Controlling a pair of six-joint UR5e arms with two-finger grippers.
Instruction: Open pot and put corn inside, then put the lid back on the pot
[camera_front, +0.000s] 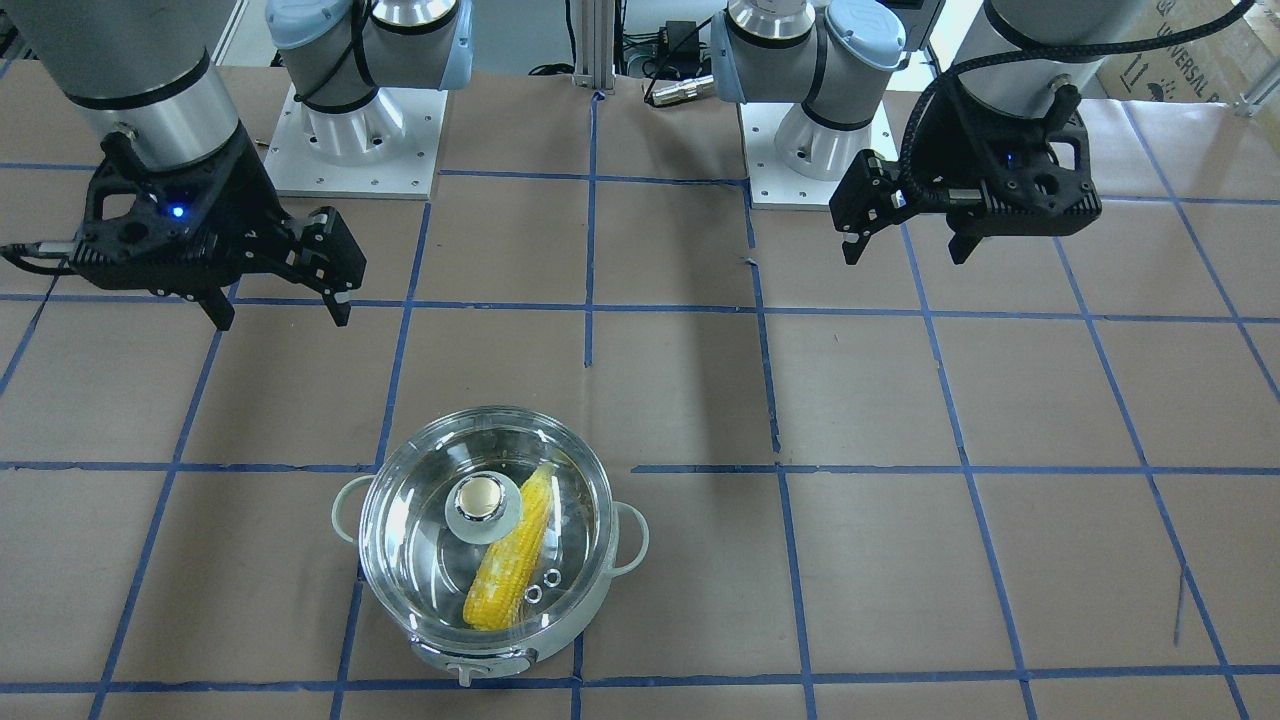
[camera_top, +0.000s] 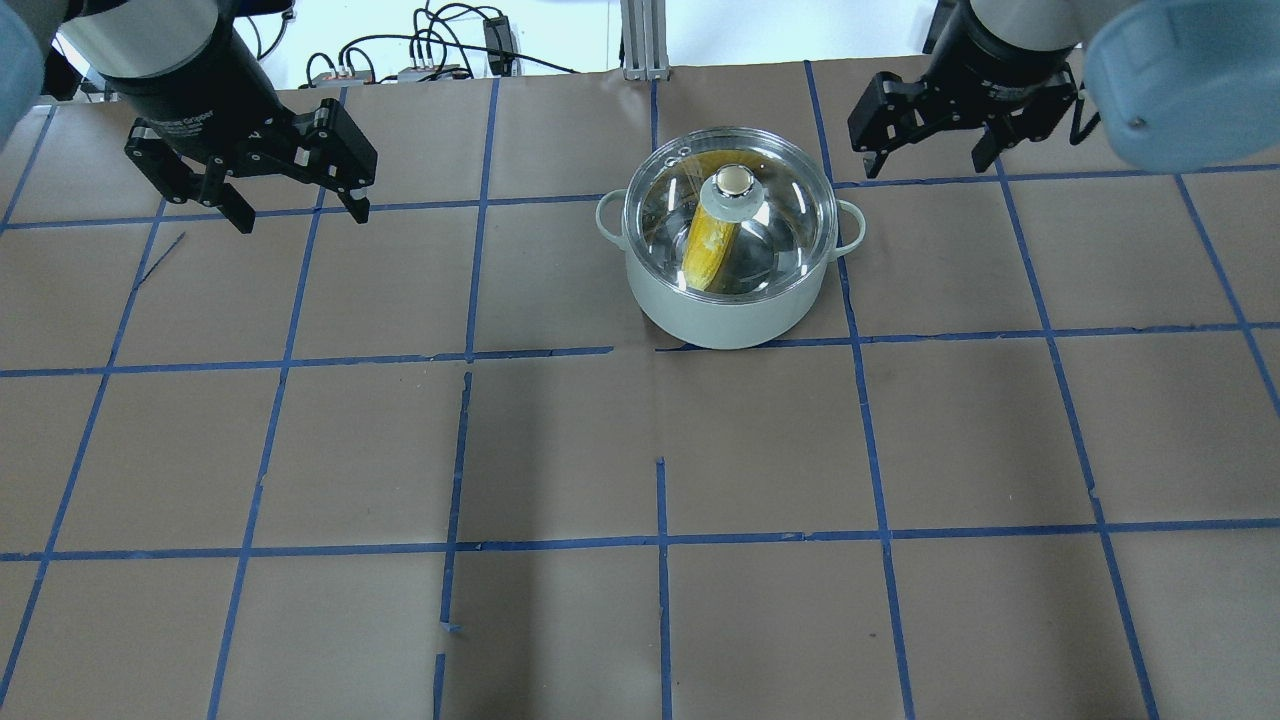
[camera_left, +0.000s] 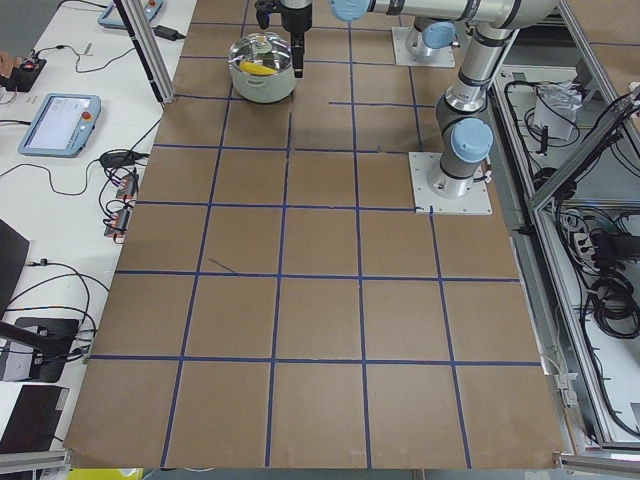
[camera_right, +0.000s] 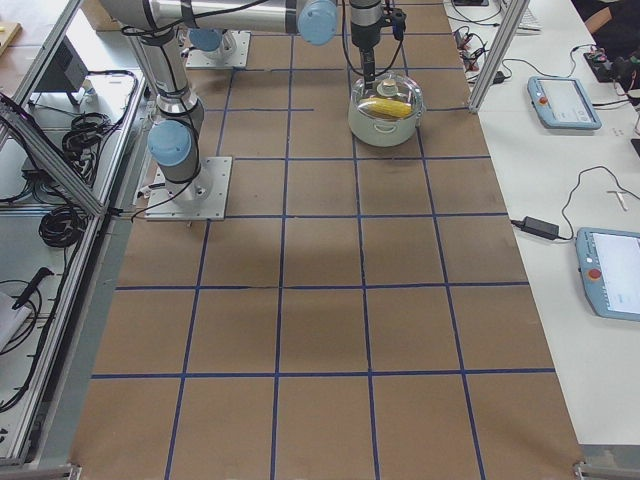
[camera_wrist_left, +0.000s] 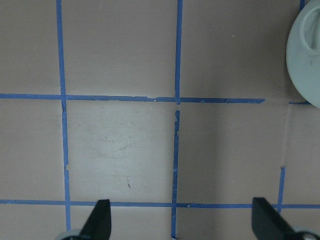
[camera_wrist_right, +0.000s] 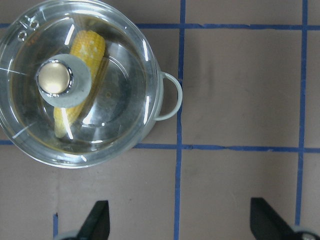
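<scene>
Jaws stood wide apart and empty on both the left gripper (camera_top: 300, 218) and the right gripper (camera_top: 928, 168), hanging over the table's (camera_top: 560, 450) far side. Between them, nearer the right gripper, sat the pot (camera_top: 730, 315), lid (camera_top: 785, 215) on, corn (camera_top: 712, 248) lying inside.

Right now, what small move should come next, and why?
Probably just retract the left gripper and right gripper: both hang open and empty, the corn lies inside the pot, and the lid sits on its rim.
</scene>
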